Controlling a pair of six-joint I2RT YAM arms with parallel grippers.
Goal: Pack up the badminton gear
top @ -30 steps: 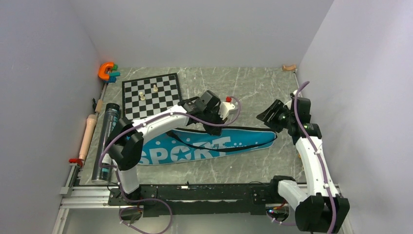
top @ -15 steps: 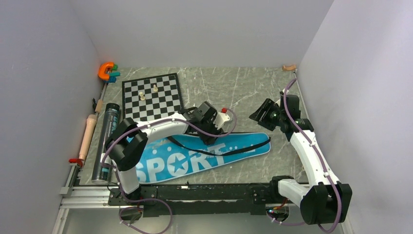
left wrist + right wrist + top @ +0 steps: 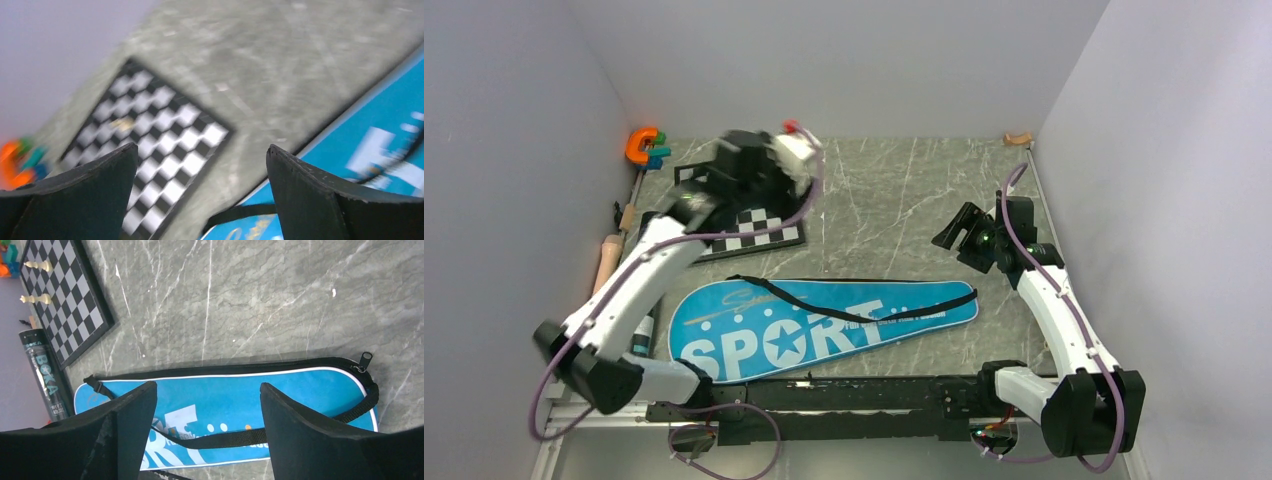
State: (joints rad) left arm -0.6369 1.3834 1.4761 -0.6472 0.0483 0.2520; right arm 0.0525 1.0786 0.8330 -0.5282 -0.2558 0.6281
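The big blue racket-shaped fabric bag [image 3: 824, 325] has "SPORT" across it in chunky white letters, with a star inside the O. There's also a line of thin script nearer the wide end, but it's too small for me to read. The bag lies flat on the near part of the grey marbled tabletop [image 3: 894, 190], wide end to the left and narrow end to the right. A thin black strap [image 3: 854, 298] is draped along it, and the zip pull [image 3: 366, 357] sits at the narrow end.

The long black tube [image 3: 45, 375] reads "BOKA" down its side. It lies along the left edge, just near of the black-and-white chessboard [image 3: 65, 305], which has two small pale pieces [image 3: 37, 264] on it. The orange C-shaped clamp [image 3: 641, 146] is in the far left corner.

The left arm stretches from its near-left base up toward the far left, with its wrist above the chessboard. That wrist view is blurry, but the left gripper [image 3: 202, 150] clearly has its fingers spread wide with nothing between them.

The right arm rises from the near right and bends left. The right gripper [image 3: 207, 387] hangs off the table just far of the bag's narrow end, looking down on the bag. Its fingers are apart too, and it's holding nothing.
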